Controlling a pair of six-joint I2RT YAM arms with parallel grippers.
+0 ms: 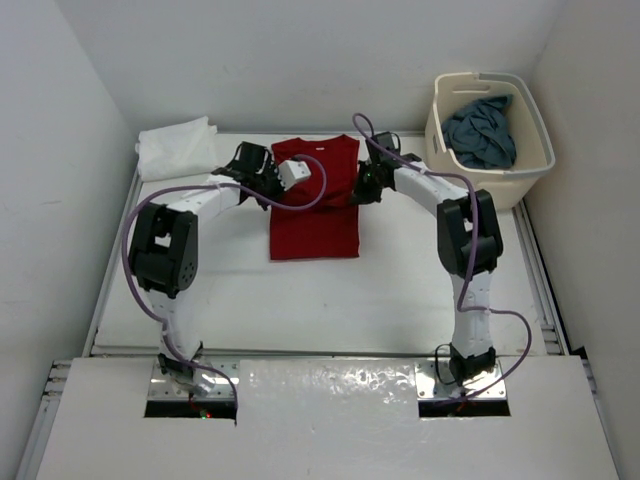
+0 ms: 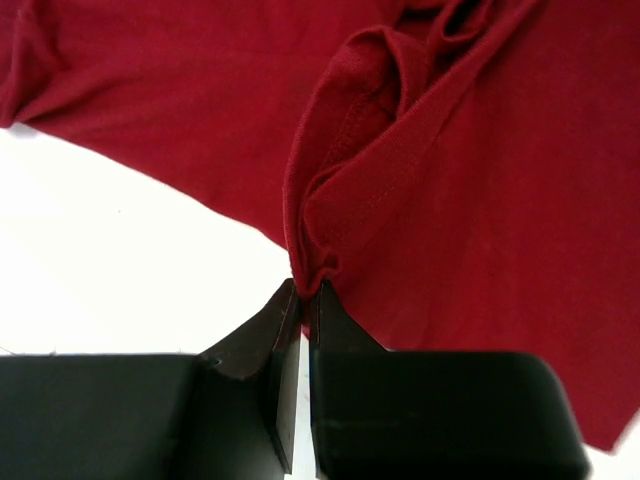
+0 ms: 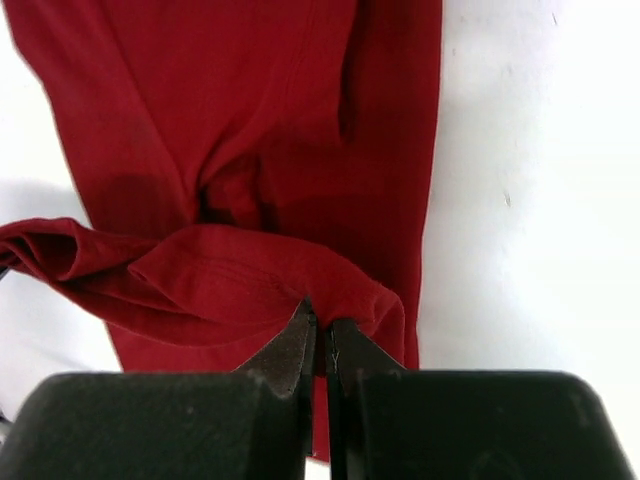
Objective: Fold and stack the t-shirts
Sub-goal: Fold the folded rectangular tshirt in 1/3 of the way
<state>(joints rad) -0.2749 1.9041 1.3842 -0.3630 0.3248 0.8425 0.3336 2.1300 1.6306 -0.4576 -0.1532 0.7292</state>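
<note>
Folding looks a third done: white t-shirt (image 1: 177, 147) folded upper left; our left gripper (image 2: 303, 295) and right gripper (image 3: 318, 318) pinch the red t-shirt (image 1: 315, 225) mid-frame; blue-grey t-shirt (image 1: 480, 132) waits in the basket (image 1: 538, 150), upper right.

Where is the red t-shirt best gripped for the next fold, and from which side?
At both long side edges, in the far half, pinching down from above. The red t-shirt lies flat as a narrow strip, so probably only a lifted edge offers purchase. The left gripper and right gripper are shut on bunched cloth there.
</note>
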